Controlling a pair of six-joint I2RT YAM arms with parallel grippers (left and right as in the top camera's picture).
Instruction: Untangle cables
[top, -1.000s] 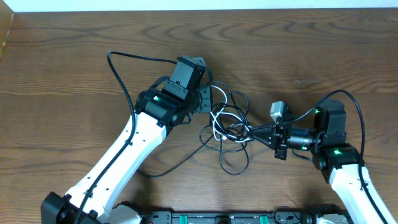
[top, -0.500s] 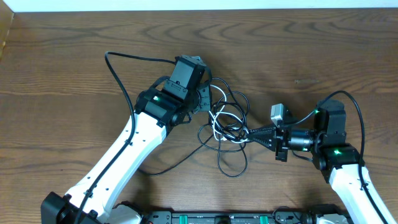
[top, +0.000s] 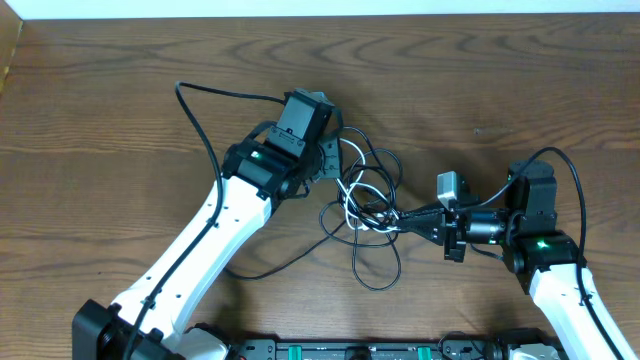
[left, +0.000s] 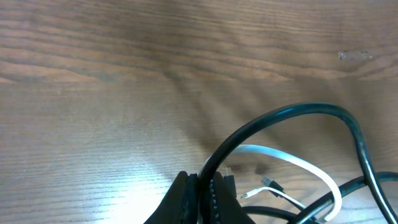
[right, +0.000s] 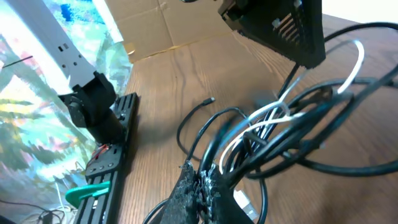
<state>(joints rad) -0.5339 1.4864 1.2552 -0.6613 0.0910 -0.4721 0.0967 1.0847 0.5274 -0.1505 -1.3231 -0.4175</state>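
Observation:
The cables (top: 366, 198) lie in one tangle at the table's middle: several black loops with a thin white cord (top: 349, 201) woven through. My left gripper (top: 333, 165) sits at the tangle's upper left edge. In the left wrist view it (left: 202, 184) is shut on a thick black cable (left: 280, 116) that arches up and right, with the white cord (left: 297, 163) and small plugs (left: 268, 182) behind. From the right, my right gripper (top: 398, 221) reaches into the tangle. Its tips (right: 200, 181) are shut on a bundle of black cables (right: 292, 121) beside the white cord (right: 356, 63).
The left arm's own thick black wire (top: 199, 112) loops over the table at the left. One loose black loop (top: 377, 268) trails toward the front rail (top: 350, 351). In the right wrist view the left arm's head (right: 280, 25) hangs over the tangle; a black rail (right: 106, 163) lies left.
The tangle has shifted slightly, and its lower loop reaches a little nearer the front. The right gripper sits a touch nearer the front. Both grippers stay shut on the cables.

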